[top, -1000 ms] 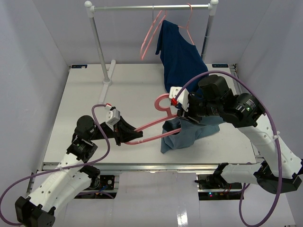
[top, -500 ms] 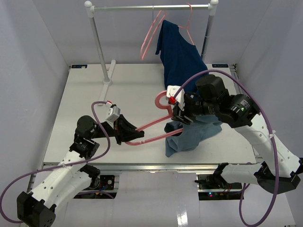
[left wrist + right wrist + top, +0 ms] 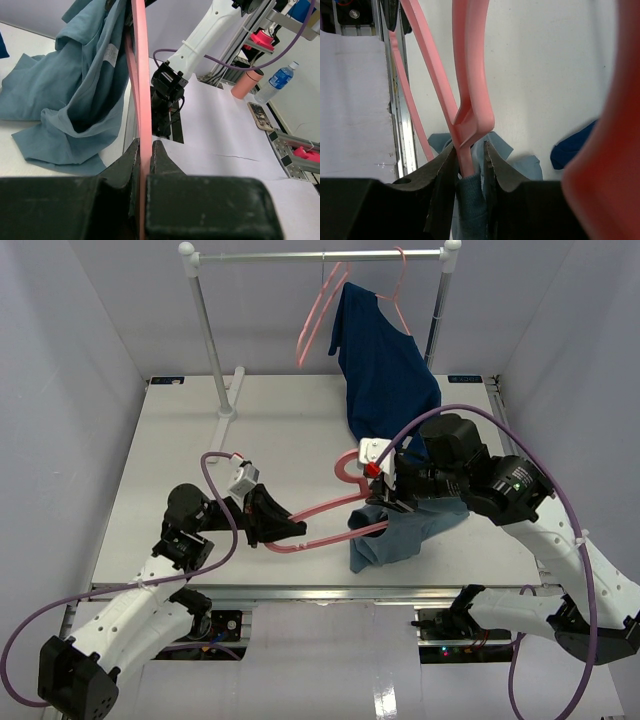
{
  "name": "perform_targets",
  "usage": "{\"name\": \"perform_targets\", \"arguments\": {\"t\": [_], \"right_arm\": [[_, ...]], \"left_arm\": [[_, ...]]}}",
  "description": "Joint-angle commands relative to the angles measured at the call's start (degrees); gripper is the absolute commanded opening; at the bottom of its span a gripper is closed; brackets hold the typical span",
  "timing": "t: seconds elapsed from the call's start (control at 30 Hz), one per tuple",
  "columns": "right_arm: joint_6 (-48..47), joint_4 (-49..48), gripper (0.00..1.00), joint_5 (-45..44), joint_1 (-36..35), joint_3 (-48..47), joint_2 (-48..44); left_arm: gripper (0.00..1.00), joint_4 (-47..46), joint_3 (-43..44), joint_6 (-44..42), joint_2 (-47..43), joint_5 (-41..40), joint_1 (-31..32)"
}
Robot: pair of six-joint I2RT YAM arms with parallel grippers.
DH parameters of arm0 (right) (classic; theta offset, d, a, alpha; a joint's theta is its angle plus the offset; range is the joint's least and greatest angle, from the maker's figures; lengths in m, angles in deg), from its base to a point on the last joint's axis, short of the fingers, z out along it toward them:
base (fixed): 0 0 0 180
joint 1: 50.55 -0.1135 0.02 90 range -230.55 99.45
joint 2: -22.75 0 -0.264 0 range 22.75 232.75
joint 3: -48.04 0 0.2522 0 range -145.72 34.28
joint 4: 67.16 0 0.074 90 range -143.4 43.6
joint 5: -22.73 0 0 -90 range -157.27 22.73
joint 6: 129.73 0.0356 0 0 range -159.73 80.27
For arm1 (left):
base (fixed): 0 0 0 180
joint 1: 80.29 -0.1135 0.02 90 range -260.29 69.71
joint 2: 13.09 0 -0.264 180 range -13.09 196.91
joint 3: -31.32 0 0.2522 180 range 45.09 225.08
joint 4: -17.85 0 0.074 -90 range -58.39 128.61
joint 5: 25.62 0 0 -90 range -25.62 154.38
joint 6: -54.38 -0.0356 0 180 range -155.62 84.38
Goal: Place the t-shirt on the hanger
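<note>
Toward the front-left of the counter [image 3: 170, 455], the left claw [image 3: 272, 531] is clamped on one end of the hanger [image 3: 325, 508]; its wrist view shows both fingers pressed flat against the thin pink bar. From that grip the hanger runs up and to the right above the counter, with its hook curling near the middle. Behind it, at the back edge, stands a metal rack [image 3: 209, 335]. An empty pink hanger [image 3: 317, 322] dangles from the rack's rod, and just to the right a dark navy shirt [image 3: 385, 370] hangs on another. The hanger's far arm reaches into the t-shirt [image 3: 408, 533], which lies crumpled near the front edge, right of the middle, with part of it lifted up around the bar. There the right claw [image 3: 384, 502] is closed. In its wrist view the fingertips pinch a fold of slate-blue cloth, and the pink bar passes between them just above it. The rest of the t-shirt trails on the counter below and to the right of that grip.
</note>
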Motion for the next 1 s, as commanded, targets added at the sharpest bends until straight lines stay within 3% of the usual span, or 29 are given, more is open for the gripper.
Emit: {"name": "perform_targets", "arguments": {"t": [0.0, 0.03, 0.1, 0.2, 0.47, 0.53, 0.97], "right_arm": [[5.1, -9.9, 0.08, 0.1, -0.5, 1.8, -0.9], [5.4, -10.3, 0.08, -0.8, -0.5, 1.9, -1.2], [6.3, -10.4, 0.08, -2.2, -0.5, 2.1, -1.9], [7.5, -10.9, 0.08, -4.5, -0.4, 2.2, -2.7], [9.7, -11.5, 0.08, -9.4, -0.5, 1.5, -4.8], [10.9, -11.8, 0.08, -10.7, -0.4, 0.9, -4.7], [16.3, -14.2, 0.08, -14.6, -0.5, -1.1, -2.9]], "left_arm": [[0.36, -3.9, 4.6, -2.4, -1.0, -7.1, 0.6], [0.51, -1.8, 5.5, -3.2, -1.0, -8.2, 0.6], [0.68, 1.6, 7.9, -4.6, -1.4, -10.4, 0.6], [0.72, 8.3, 12.1, -6.0, -1.9, -15.5, 0.6], [0.73, 37.8, 30.4, -3.4, 2.2, -45.6, 0.6], [0.72, 41.1, 31.6, -0.6, 2.9, -48.2, 0.6], [0.69, 24.8, 6.7, 25.5, -6.3, -44.5, 0.6]]}}
